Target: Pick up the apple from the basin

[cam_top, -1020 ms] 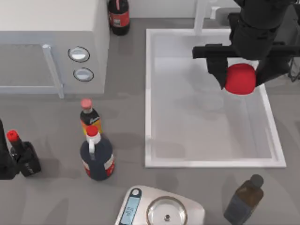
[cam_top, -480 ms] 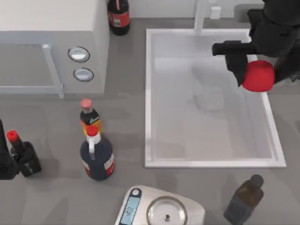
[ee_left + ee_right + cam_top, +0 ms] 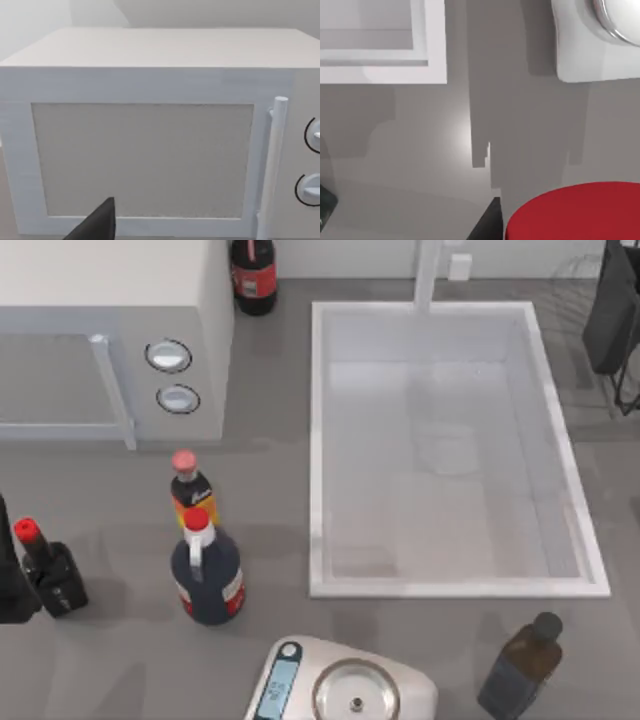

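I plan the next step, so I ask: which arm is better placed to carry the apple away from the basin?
Right. The apple sits close to the wrist camera of the right arm, outside the basin; the left arm is parked at the table's left.

1. Even, diffuse light falls from overhead across the grey table (image 3: pixel 120 640); nothing is dim.
2. Bottles (image 3: pixel 206 575) throw short, soft-edged shadows onto the tabletop beside them.
3. The basin (image 3: pixel 318 450) reads pale and washed, with faint grey smudges of shadow on its floor.
4. The microwave (image 3: pixel 150 125) front is flatly lit, without glare.
5. In the right wrist view, blocky stepped shadows cross the table beside the apple (image 3: pixel 575 212).
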`<state>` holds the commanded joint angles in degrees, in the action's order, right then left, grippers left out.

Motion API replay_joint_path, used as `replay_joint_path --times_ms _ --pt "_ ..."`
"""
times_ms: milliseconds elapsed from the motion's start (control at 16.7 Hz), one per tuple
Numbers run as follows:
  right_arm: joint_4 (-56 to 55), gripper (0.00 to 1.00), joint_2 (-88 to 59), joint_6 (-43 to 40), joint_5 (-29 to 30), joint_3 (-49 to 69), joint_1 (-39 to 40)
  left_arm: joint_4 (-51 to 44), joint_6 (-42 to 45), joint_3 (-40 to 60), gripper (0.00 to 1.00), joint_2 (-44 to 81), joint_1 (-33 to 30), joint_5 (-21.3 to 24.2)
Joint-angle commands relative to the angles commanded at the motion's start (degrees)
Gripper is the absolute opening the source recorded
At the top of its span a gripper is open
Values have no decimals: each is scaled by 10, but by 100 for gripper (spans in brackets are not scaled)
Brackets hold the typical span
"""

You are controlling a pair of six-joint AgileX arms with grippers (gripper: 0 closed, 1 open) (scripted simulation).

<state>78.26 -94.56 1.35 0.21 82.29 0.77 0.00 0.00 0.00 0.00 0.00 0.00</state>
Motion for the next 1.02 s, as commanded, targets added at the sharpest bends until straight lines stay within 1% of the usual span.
replay_joint_path --times_ms 180,480,600,720,1020 --pt "-9 0 35 -38 -2 -38 -38 0 0 0 100 0 0 0" --pt "-9 0 33 -37 -2 -39 -36 0 0 0 100 0 0 0" --pt "-30 0 29 -37 -2 -60 -36 0 0 0 100 0 0 0" --pt "-74 0 21 -37 -2 -96 -36 0 0 0 100 0 0 0" --pt "-226 0 -4 -36 -2 -210 -36 0 0 0 100 0 0 0"
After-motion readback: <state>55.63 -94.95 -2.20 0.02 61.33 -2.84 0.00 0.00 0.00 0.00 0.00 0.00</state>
